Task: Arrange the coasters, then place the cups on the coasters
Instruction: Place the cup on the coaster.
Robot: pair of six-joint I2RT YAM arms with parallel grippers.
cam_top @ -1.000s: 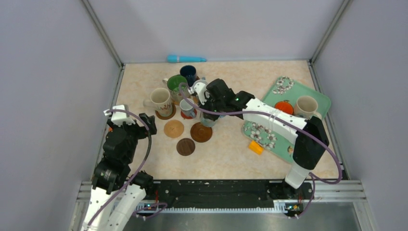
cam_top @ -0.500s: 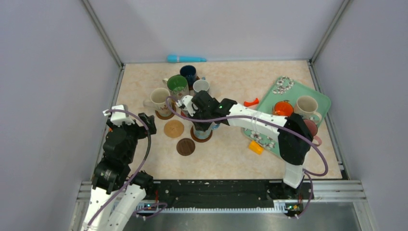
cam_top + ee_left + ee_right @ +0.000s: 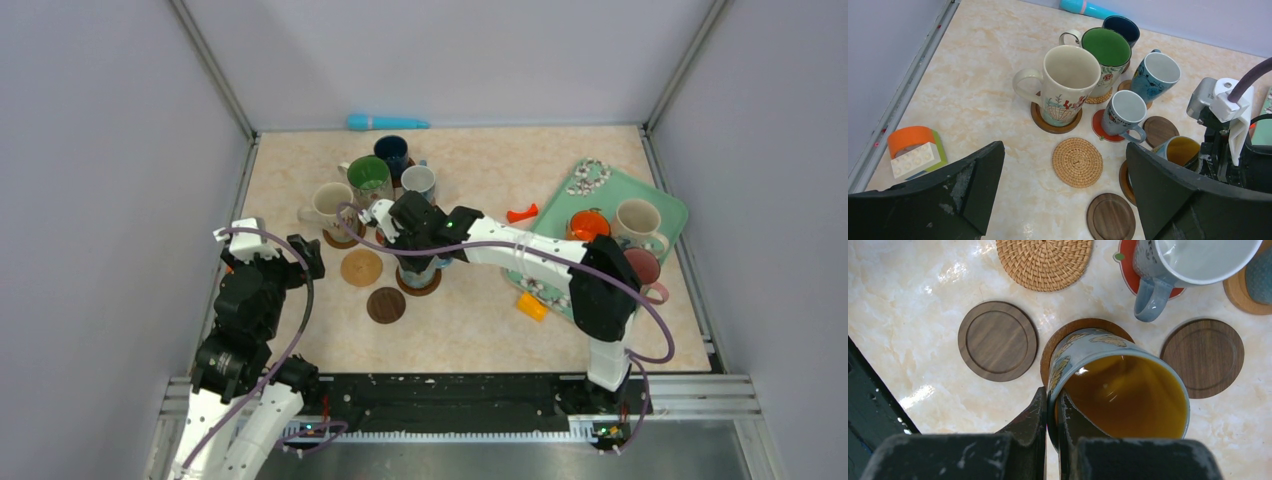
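My right gripper [image 3: 1052, 395] is shut on the rim of a blue cup with a yellow inside [image 3: 1120, 390]. The cup is directly over a brown coaster [image 3: 1073, 330], and I cannot tell whether it rests on it. Bare coasters lie around it: a woven one [image 3: 1077, 162] and two dark wooden ones [image 3: 997, 340] [image 3: 1202, 357]. A small grey cup [image 3: 1123, 115] stands on the red coaster [image 3: 1100, 127]. Behind stand cream [image 3: 1068, 85], green [image 3: 1105, 55], dark blue [image 3: 1120, 27] and light blue [image 3: 1155, 75] cups. My left gripper [image 3: 1064, 150] hangs open near the woven coaster.
A teal floral tray [image 3: 662, 202] at the right carries an orange cup [image 3: 588, 225], a cream cup [image 3: 636, 222] and a pink cup [image 3: 645, 268]. A small orange block [image 3: 532, 305] lies by its near corner. A teal tube [image 3: 387, 122] lies at the back wall.
My right arm has lowered the yellow-lined cup and shifted it a little forward and left over the brown coaster. The left arm has not moved.
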